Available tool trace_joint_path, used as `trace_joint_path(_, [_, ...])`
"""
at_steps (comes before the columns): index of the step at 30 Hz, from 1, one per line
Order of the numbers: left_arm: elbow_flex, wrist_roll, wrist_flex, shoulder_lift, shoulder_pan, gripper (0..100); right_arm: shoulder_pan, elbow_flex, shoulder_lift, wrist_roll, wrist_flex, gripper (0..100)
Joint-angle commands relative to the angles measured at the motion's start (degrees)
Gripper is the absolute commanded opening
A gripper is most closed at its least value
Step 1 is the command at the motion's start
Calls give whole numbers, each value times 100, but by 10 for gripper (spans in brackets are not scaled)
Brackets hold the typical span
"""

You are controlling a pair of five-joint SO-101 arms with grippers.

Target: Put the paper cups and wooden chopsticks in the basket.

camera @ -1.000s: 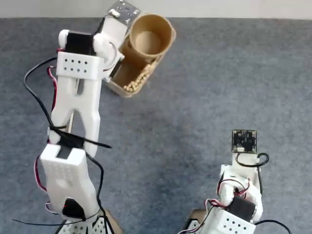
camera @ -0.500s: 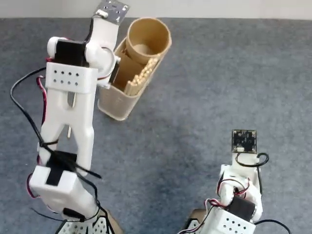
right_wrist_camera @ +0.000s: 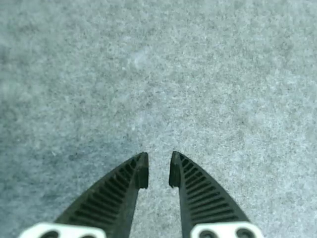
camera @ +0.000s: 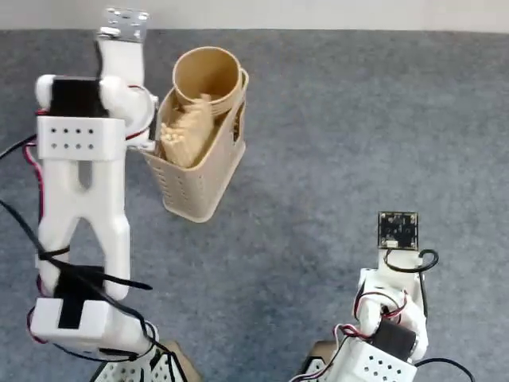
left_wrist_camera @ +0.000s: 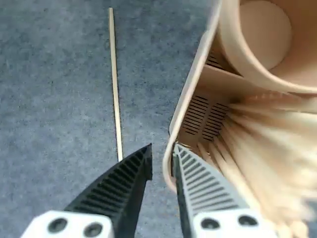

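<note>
A beige slotted basket (camera: pixel 199 187) stands at the back left of the grey carpet, tilted. It holds a paper cup (camera: pixel 208 72) and a bundle of wooden chopsticks (camera: pixel 184 135). My left gripper (camera: pixel 151 145) is opening at the basket's rim, one finger inside the wall and one outside. The left wrist view shows the fingers at the basket (left_wrist_camera: pixel 198 114), with the cup (left_wrist_camera: pixel 262 34) and chopsticks (left_wrist_camera: pixel 262 148) inside. One loose chopstick (left_wrist_camera: pixel 115 84) lies on the carpet beside the basket. My right gripper (right_wrist_camera: pixel 157 168) hangs part open over bare carpet.
The right arm (camera: pixel 394 318) sits folded at the front right. Grey carpet (camera: pixel 358 127) spreads between the arms and to the back right. A pale wall edge (camera: pixel 318 12) runs along the back.
My left arm has swung to the left with the basket in its grip. The basket has turned more upright, and the cup and chopsticks moved with it. The right arm has kept still.
</note>
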Motion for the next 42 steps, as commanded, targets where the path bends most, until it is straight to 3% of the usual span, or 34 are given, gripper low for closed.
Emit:
trace_joint_path(1, [-629,-229,-18,-251,-180,101,-31,716,-22,53,-75,88])
trace_joint_path(8, [-1666,-290,-9,-251,-251,98,-31,716,-22,53,-75,88])
trace_joint_path(15, [-2818,-308,-53,-180,-1631,98,-22,716,-13,53,-75,88])
trace_joint_path(19, [-2167,-369,-70,119,-2220,101,-22,716,-13,53,-75,88])
trace_joint_path(24, [-549,-1477,-536,1455,-1921,101,-22,716,-13,53,-75,88])
trace_joint_path(27, [-338,-1943,-1020,2369,-1525,101,-22,716,-4,53,-75,88])
trace_joint_path(31, [-954,-1969,-1442,3451,-1200,101,-22,716,4,53,-75,88])
trace_joint_path(42, [-2985,-1969,-1081,5833,-1376,98,-22,716,4,53,-66,88])
